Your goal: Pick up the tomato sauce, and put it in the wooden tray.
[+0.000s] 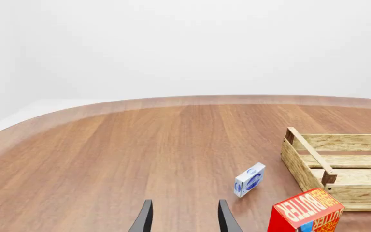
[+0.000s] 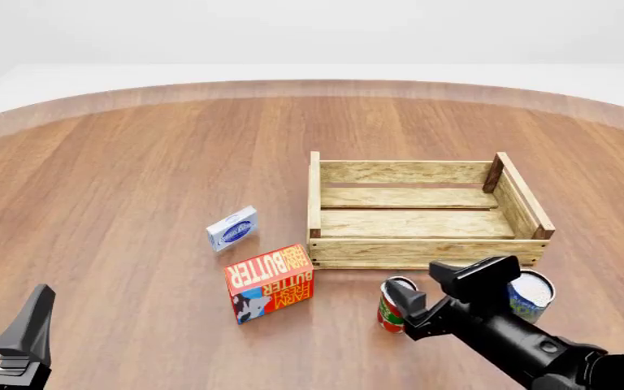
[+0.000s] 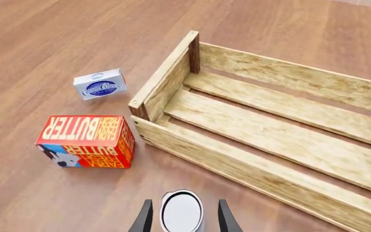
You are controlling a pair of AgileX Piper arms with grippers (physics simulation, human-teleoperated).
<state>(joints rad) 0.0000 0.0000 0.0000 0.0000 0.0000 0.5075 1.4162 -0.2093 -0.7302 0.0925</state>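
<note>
The tomato sauce [image 2: 387, 312], a small red can with a green band and white round top [image 3: 181, 210], stands just in front of the wooden tray [image 2: 421, 253]. My right gripper [image 2: 408, 309] is lowered over it, open, one finger on either side of the can [image 3: 183, 220]; I cannot tell whether the pads touch it. The tray's slatted front wall [image 3: 237, 164] lies just beyond the can. Back at the near left corner, my left gripper [image 2: 0, 323] stands open with nothing between its fingers [image 1: 184, 220]. The tray [image 1: 305, 166] also shows in the left wrist view.
A blue-and-orange can [image 2: 531, 294] stands right of the right gripper, near the tray's front right corner. A red butter box [image 2: 270, 283] lies left of the tomato sauce, with a small blue-and-white box [image 2: 231, 228] beyond it. The table's curved far edge [image 2: 312, 85] runs behind.
</note>
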